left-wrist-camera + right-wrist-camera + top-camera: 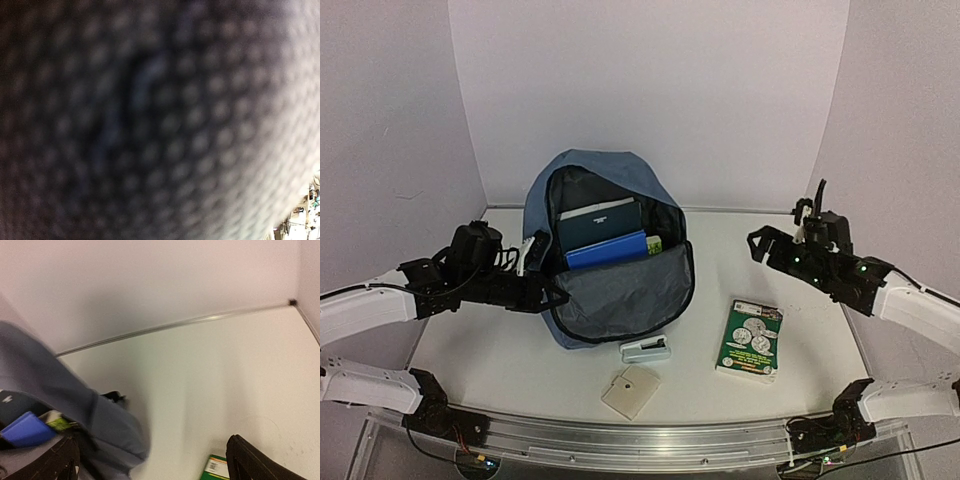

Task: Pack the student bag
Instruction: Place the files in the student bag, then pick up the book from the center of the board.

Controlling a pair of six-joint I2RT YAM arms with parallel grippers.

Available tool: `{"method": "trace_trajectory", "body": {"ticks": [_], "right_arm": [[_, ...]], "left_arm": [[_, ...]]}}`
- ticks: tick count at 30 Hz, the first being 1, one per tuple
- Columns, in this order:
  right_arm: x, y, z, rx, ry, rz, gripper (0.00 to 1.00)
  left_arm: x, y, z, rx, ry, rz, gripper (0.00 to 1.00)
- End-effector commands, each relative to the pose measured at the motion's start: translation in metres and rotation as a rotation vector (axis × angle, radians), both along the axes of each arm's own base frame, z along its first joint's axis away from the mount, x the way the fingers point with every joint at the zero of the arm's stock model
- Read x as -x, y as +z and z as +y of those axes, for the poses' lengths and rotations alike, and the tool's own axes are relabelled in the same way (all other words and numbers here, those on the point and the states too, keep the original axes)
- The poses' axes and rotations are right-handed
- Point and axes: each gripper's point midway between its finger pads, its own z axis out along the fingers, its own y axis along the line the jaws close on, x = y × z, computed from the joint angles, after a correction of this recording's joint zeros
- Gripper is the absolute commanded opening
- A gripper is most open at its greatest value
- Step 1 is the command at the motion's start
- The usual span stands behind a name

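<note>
- Mid-frame, my bag point(620, 292) lies open; inside I see a dark book point(600, 221) and a blue book point(608, 250).
- Left hand point(558, 297) pinches its rim.
- Right hand point(760, 248) spread.

A robotics lab test cell: a plain white desk point(520, 350) boxed in by bare pale panels point(650, 80), with an aluminium rail point(620, 440) along its near edge. The left arm point(365, 305) and right arm point(920, 305) are bolted there, beside loose wiring point(470, 462). Blurred clutter point(305, 215) beyond may be lab shelving.
</note>
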Motion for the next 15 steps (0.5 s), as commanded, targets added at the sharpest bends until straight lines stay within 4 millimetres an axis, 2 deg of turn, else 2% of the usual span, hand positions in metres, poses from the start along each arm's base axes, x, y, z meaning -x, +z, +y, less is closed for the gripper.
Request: {"method": "trace_trajectory", "body": {"ticks": [1, 5, 10, 12, 15], "right_arm": [[0.017, -0.091, -0.038, -0.064, -0.19, 0.281, 0.98], [0.023, -0.138, -0.041, -0.069, -0.235, 0.424, 0.98], [0.035, -0.19, -0.039, -0.03, -0.246, 0.595, 0.86], [0.041, -0.203, -0.04, -0.02, -0.252, 0.635, 0.84], [0.047, -0.208, -0.045, -0.015, -0.271, 0.648, 0.84]], "left_arm": [[-0.001, 0.009, 0.0, 0.019, -0.005, -0.051, 0.01], [0.001, 0.009, 0.002, 0.013, -0.007, -0.056, 0.01], [0.0, 0.009, 0.003, 0.004, -0.002, -0.057, 0.03], [-0.001, 0.01, 0.005, 0.001, 0.008, -0.06, 0.04], [0.0, 0.011, 0.007, 0.007, 0.016, -0.063, 0.08]]}}
